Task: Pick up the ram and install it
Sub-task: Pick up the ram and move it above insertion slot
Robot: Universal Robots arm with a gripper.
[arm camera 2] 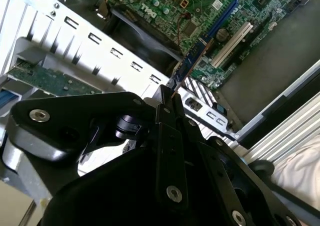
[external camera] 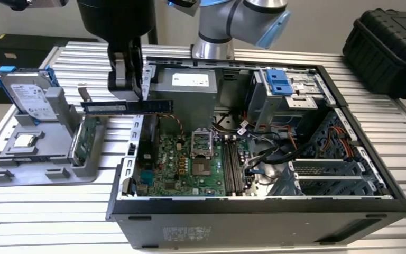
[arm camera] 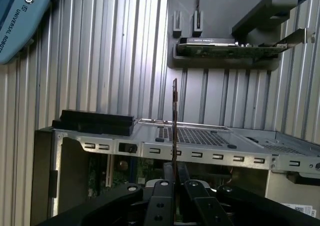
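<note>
Exterior view, end effector: black, it hangs over the case wall on the exterior view's left and is closed tight on the ram.
Second wrist view, end effector: it grips one long edge of the ram, and the rest of the stick points out toward the green board.
Ram: a dark narrow stick, held level in the air and clear of the counter. One end is above the gray holder, the other above the open case.
First wrist view, ram: seen edge-on, it stands straight up out of the end effector, in front of the case wall.
Motherboard: it lies flat inside the case, lower than the ram and apart from it.
Gray holder: on the ribbed counter, just beside the case. It carries the hard drive in a blue frame and the green card.
</note>
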